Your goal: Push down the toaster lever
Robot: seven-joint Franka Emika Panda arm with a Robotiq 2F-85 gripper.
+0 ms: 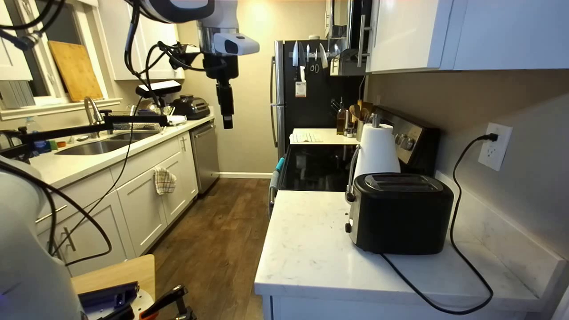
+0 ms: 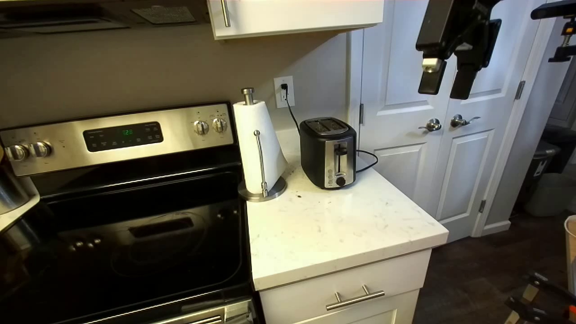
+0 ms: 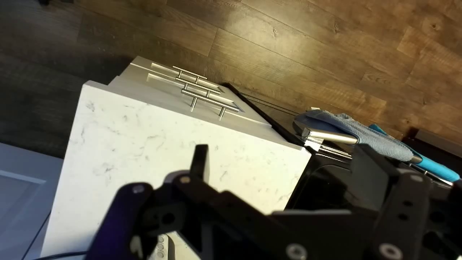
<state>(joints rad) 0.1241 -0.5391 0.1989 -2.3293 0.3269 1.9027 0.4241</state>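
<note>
A stove [image 2: 148, 229], sink [image 1: 95, 148] and counter [image 2: 351, 225], all lower than the jaws, and a fridge [image 1: 306, 115] just past the stove, marked the room as a kitchen.

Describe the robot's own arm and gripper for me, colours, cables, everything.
The smooth, rounded, mainly white robot arm has a silver metallic band near its far end and slim black cables looping alongside. The black, angular, jointed two-fingered gripper has flat fingertip pads, greyish in the wrist view, and round silver screw heads.
</note>
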